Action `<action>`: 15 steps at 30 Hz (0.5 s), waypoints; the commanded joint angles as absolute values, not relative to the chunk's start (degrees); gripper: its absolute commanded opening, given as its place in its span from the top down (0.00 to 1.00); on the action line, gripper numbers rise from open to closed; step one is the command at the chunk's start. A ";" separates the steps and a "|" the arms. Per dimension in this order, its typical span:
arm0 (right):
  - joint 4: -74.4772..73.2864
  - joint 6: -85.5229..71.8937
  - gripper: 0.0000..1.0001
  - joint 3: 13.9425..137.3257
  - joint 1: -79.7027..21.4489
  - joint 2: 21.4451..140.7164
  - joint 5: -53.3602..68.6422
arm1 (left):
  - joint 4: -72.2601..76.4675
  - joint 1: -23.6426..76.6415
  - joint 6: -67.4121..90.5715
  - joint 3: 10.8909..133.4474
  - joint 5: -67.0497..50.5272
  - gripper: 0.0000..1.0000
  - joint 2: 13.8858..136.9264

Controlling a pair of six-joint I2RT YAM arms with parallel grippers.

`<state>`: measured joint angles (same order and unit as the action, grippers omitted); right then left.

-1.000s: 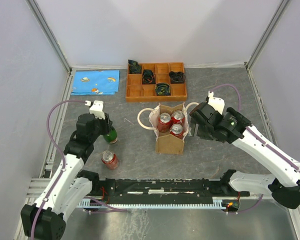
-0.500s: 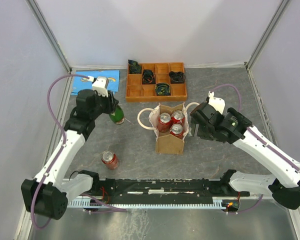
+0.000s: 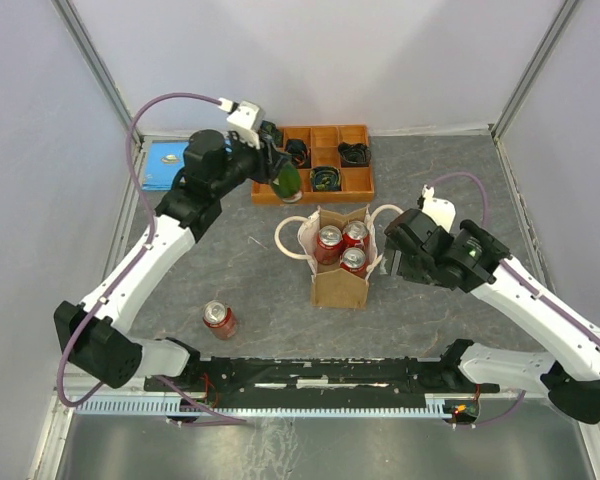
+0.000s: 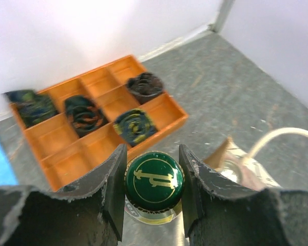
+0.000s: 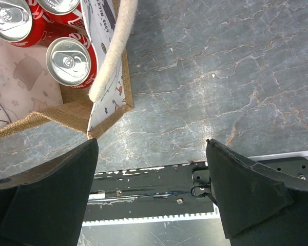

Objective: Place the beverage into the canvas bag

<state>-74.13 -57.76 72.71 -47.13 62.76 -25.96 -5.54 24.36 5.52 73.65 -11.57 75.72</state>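
The beverage is a green glass bottle (image 3: 287,181) with a green-and-gold cap (image 4: 154,180). My left gripper (image 3: 280,172) is shut on its neck and holds it in the air over the front edge of the orange tray, just behind the canvas bag. The canvas bag (image 3: 338,287) stands open mid-table with three red cans (image 3: 342,246) inside and its cream handles lying out to both sides. My right gripper (image 3: 388,256) stands open beside the bag's right wall (image 5: 106,97), with nothing between its fingers (image 5: 231,189).
An orange compartmented tray (image 3: 356,195) with dark coiled items sits at the back. A loose red can (image 3: 219,318) stands at front left. A blue printed sheet (image 3: 161,166) lies at back left. The black rail (image 5: 154,184) runs along the near edge.
My left arm has lifted the green bottle off the table at the left and carried it back and to the right, up over the tray's front edge. The right arm has stayed put.
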 commanded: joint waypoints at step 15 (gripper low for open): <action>-73.90 -59.35 0.06 71.61 -47.11 61.01 -27.72 | 5.98 41.17 10.89 69.63 -13.90 0.97 74.59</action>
<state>-74.15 -58.72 71.70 -47.13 62.17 -25.98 -4.36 39.57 8.54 71.18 -13.61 76.71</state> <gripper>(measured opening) 0.935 0.458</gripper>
